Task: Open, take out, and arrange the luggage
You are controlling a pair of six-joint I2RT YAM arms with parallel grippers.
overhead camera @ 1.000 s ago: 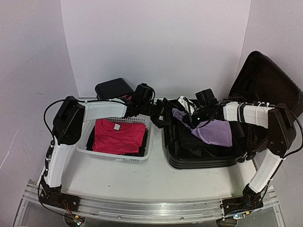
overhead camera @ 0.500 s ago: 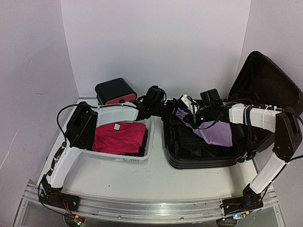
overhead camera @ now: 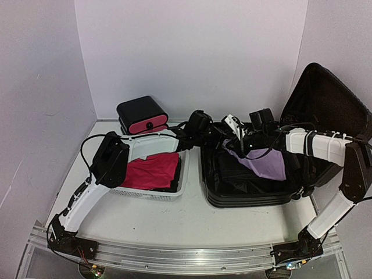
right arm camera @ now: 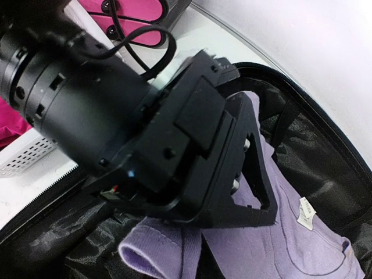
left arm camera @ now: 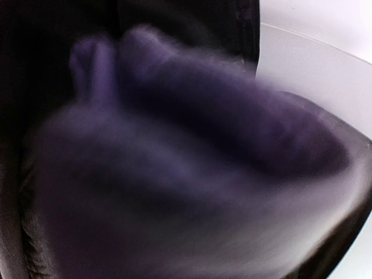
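Luggage (overhead camera: pixel 247 199) lies open on the right half of the table (overhead camera: pixel 174 224), its ribbed base flat and its lid (overhead camera: pixel 325 99) propped up against the right wall. A purple shirt (overhead camera: pixel 266 164) is draped over the dark lining inside, and one end of it is drawn up to a peak at the far left corner of the case, where both arms meet. The right gripper (overhead camera: pixel 235 143) has its jaws closed almost fully, and they appear to pinch that raised fold. The left gripper (overhead camera: pixel 217 138) reaches in from the left, right beside it, with one finger pressed over the purple cloth in the right wrist view. Its own camera shows only a blurred purple mass, so whether its jaws have hold of the cloth cannot be told. Left of the case sits a white mesh basket (overhead camera: pixel 148 195) holding a red shirt (overhead camera: pixel 152 172), and a black box with pink drawers (overhead camera: pixel 142 116) stands behind it near the back wall.
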